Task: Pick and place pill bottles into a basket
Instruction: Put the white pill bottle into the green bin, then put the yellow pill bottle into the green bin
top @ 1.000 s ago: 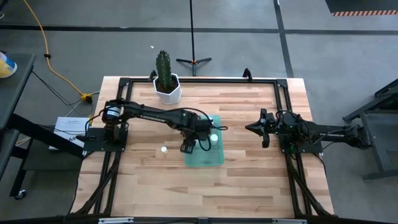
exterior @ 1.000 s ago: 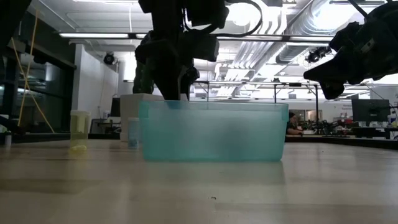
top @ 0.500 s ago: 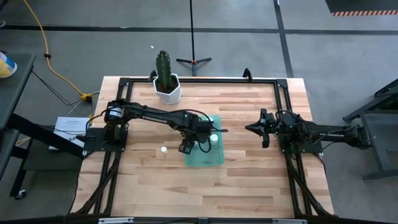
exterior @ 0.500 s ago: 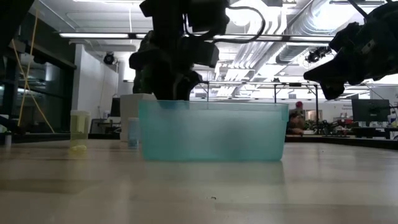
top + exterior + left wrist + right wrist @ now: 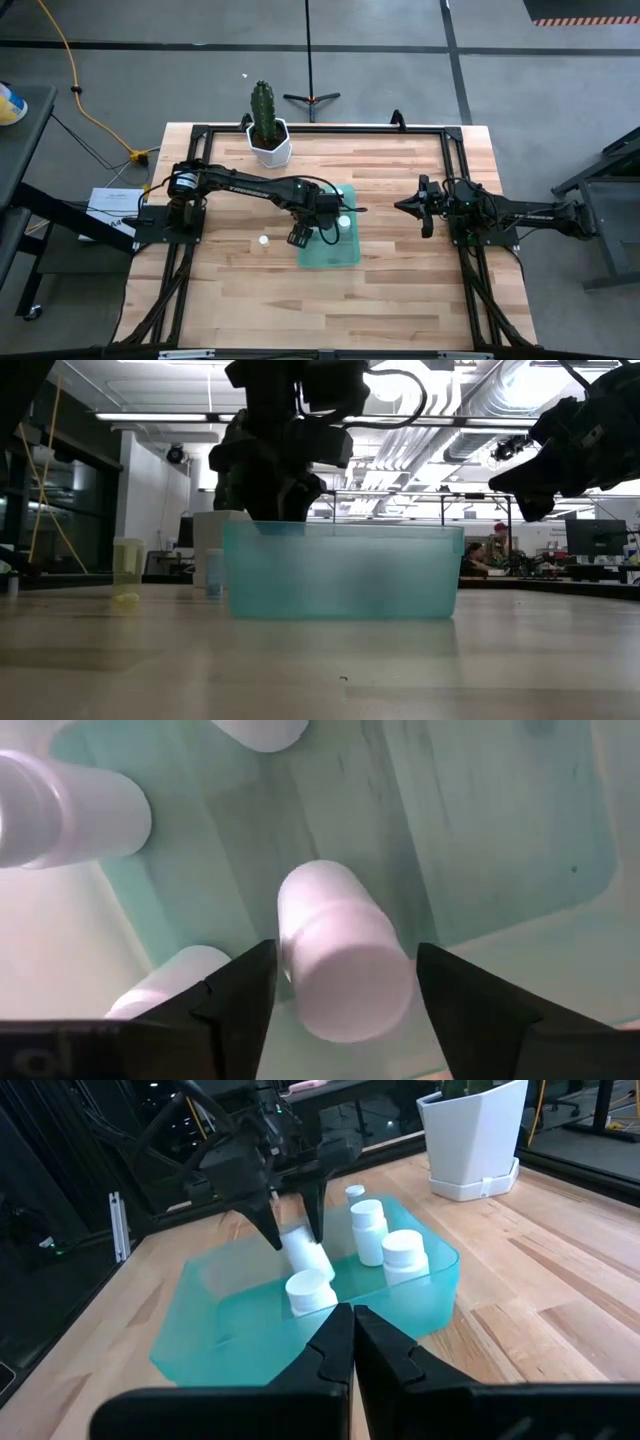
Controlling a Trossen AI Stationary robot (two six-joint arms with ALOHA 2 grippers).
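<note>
High view: left gripper (image 5: 318, 222) over basket (image 5: 345, 255), fingers spread around a tilted bottle (image 5: 343, 964); cactus pot (image 5: 270, 148) well apart. Right gripper (image 5: 410, 206) idle, fingers pressed together.

We see a grey concrete floor (image 5: 540, 90), a yellow cable (image 5: 75, 85), and overhead ceiling strip lights (image 5: 165, 416).

Left gripper (image 5: 318, 226) extended to table centre, fingers (image 5: 235, 1000) spread, right gripper (image 5: 405, 206) parked aside, fingers together

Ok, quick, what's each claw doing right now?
Left claw: over the basket, open around a pill bottle.
Right claw: shut, empty, waiting at the table's right side.
</note>
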